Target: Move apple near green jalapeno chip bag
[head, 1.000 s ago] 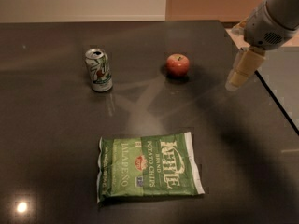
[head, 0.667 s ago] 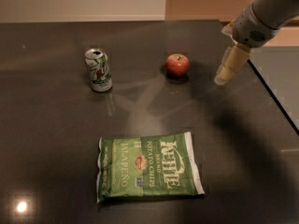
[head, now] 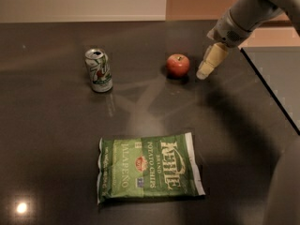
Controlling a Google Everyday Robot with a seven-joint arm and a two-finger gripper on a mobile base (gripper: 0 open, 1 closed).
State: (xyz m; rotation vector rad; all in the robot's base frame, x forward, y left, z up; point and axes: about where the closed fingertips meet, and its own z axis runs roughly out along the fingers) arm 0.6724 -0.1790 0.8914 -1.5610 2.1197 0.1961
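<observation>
My gripper [head: 205,72]: moved in from the right, now just beside the apple [head: 178,64], at its 3 o'clock; open. Chip bag [head: 150,174]: apple's 6 o'clock, well apart. Grasp pending.

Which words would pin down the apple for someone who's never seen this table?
On the dark table, look at the far row beyond the green jalapeno chip bag. The apple sits right of the green-and-white soda can, just left of the gripper. It is the only small, round, red thing there.
</observation>
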